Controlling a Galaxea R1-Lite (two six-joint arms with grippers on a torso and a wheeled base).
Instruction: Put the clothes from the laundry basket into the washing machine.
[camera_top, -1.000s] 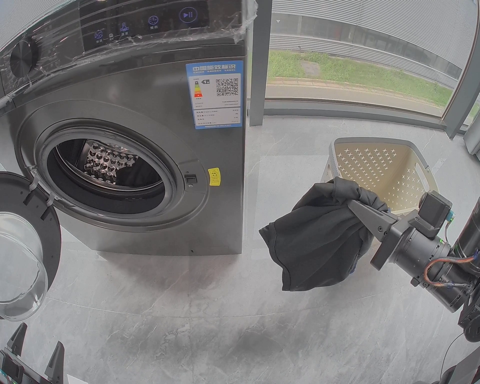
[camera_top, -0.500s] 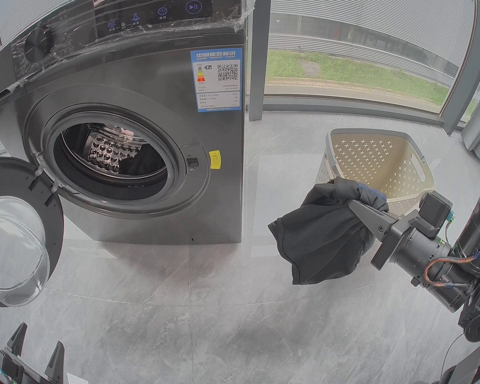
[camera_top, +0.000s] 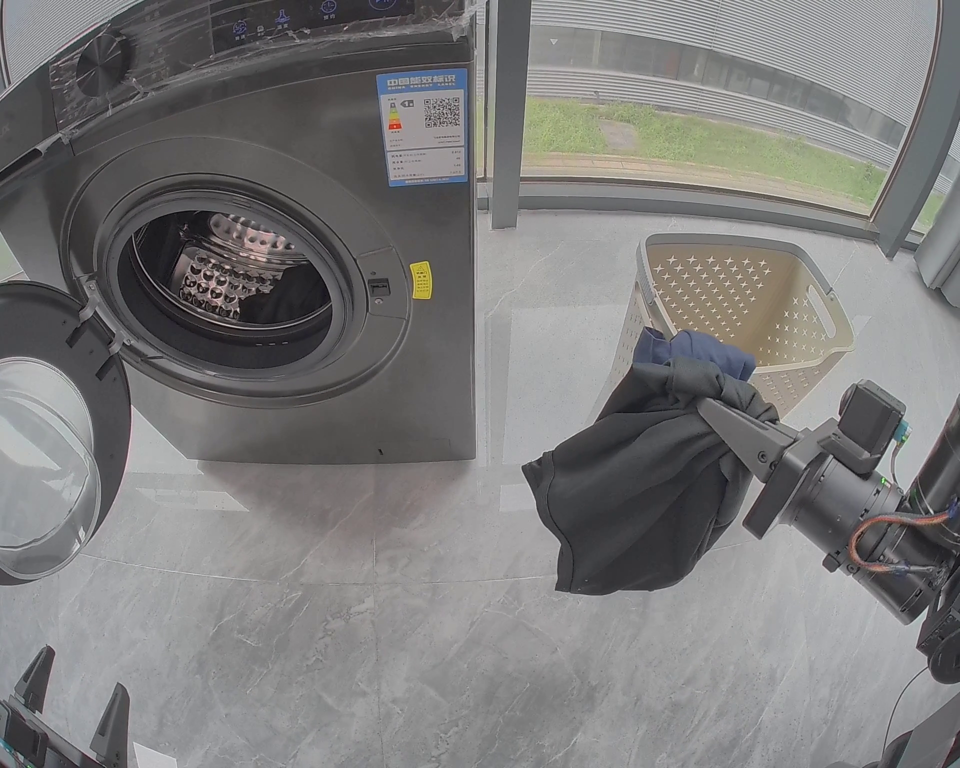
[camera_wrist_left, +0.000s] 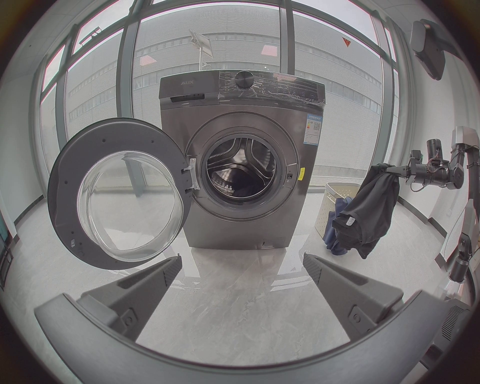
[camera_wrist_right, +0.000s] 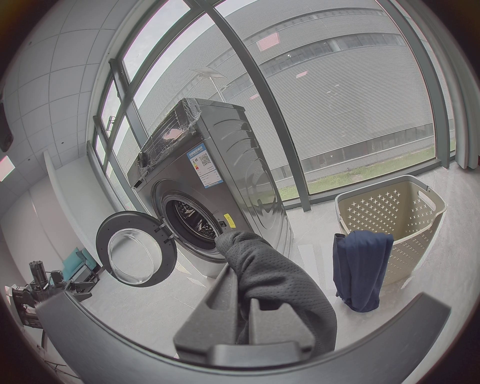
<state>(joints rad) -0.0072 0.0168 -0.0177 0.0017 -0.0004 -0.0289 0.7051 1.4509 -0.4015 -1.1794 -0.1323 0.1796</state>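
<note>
- We saw the right end effector (camera_top: 712, 408) pinching a black garment (camera_top: 630, 490) by its upper folds.
- The garment hung in the air above the floor (camera_top: 400, 620), between the washing machine (camera_top: 300, 120) and the laundry basket (camera_top: 740, 290).
- A blue garment (camera_top: 695, 350) was draped over the basket's rim on the side facing us.
- The basket stood near the floor's window edge, beside the machine.
- The machine's door (camera_top: 60, 320) stood swung wide open.
- The left end effector (camera_wrist_left: 241, 260) hung low near the floor's near edge, its jaws spread apart.
</note>
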